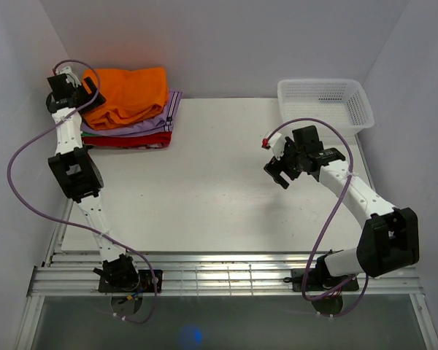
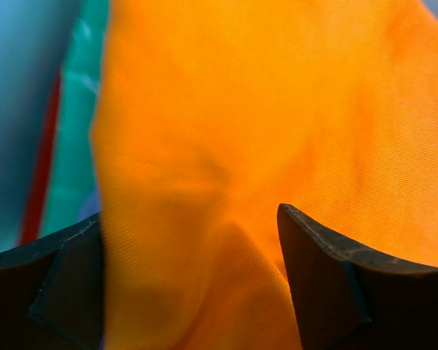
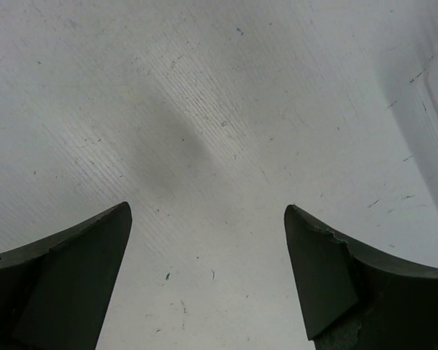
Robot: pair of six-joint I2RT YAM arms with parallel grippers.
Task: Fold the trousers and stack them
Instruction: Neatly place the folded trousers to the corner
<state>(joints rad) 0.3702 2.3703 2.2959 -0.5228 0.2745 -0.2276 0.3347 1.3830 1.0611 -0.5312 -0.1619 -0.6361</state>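
The orange trousers (image 1: 128, 95) lie folded on top of a stack of folded garments at the table's back left corner. My left gripper (image 1: 84, 91) is at the stack's left edge. In the left wrist view its fingers stand wide apart, open, with a soft ridge of the trousers (image 2: 263, 131) rising between them and my left gripper (image 2: 188, 215) not pinching the cloth. My right gripper (image 1: 277, 171) hovers over the bare table right of centre. In its wrist view my right gripper (image 3: 208, 208) is open with only the white tabletop between the fingers.
Under the trousers lie a lilac garment (image 1: 168, 117), a green one (image 2: 73, 146) and a red one (image 1: 142, 140). A white plastic basket (image 1: 325, 102) stands at the back right corner. White walls close in on both sides.
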